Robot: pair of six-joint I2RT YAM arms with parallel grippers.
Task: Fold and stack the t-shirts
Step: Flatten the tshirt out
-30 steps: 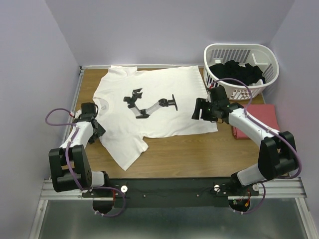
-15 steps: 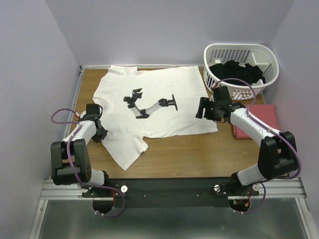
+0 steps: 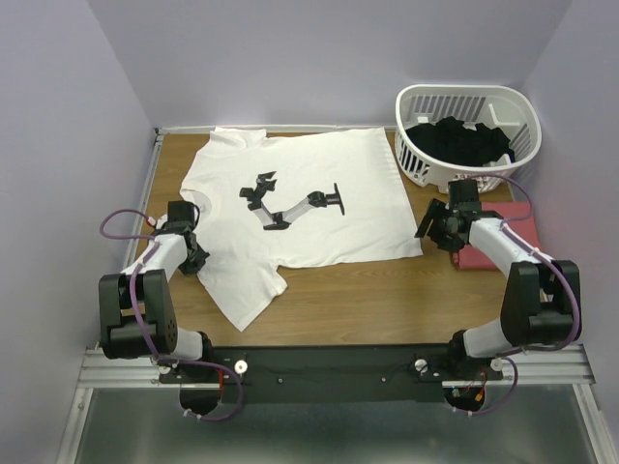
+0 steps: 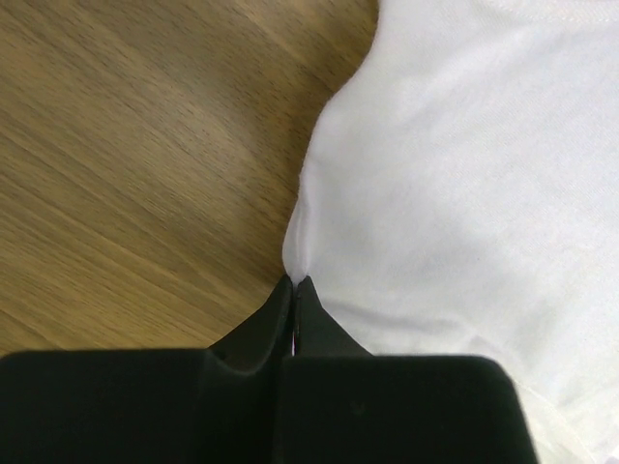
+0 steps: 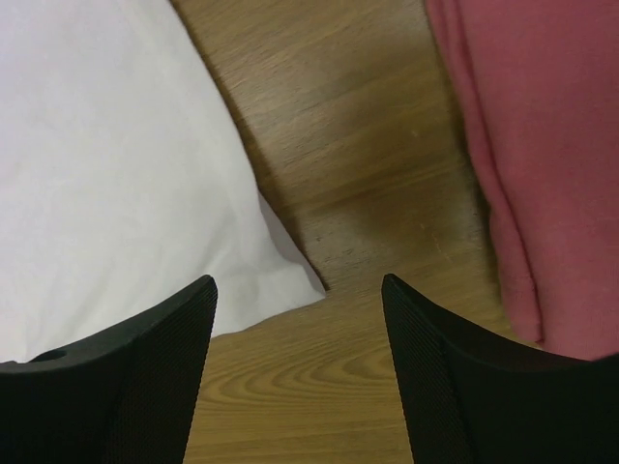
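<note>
Left wrist view: the left gripper (image 4: 295,282) is pressed together on a thin pinch of the white t-shirt (image 4: 464,174) at its edge.
So little cloth sits between the tips that a pull for the fold may slip it free, or drag the whole shirt across the bench (image 3: 368,290) instead of lifting it. The right gripper (image 5: 298,285) hangs spread and empty over the shirt's corner, near the folded salmon-red t-shirt (image 5: 542,145); closing off-target could catch that one instead. Farther back, the basket (image 3: 464,101) holds dark clothes.
</note>
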